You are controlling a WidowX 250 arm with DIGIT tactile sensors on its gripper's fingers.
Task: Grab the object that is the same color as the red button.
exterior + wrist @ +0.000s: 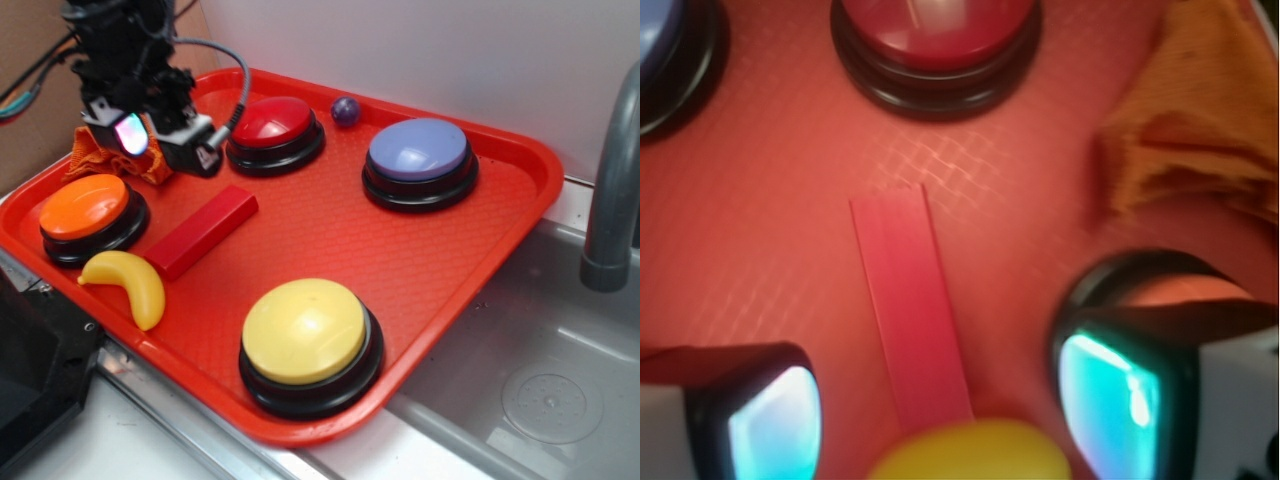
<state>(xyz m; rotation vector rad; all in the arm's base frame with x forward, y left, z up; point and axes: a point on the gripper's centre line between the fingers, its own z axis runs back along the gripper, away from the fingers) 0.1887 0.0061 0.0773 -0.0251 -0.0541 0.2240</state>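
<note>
— While the claw (930, 400) hangs wide and empty, where lies the block (203, 232)?
— Flat on the tray (430, 250), between banana (130, 284) and red button (273, 122). Likely rigid, light, glossy-slick; pinch across its narrow sides, mid-length.

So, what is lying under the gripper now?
Under the open gripper lie the red block and bare tray floor. The block's near end is covered by the yellow banana. Nothing is between the fingers yet.

Bright, even light; soft glare on the tray (330, 230). The wrist view is blurred, especially near its edges.
</note>
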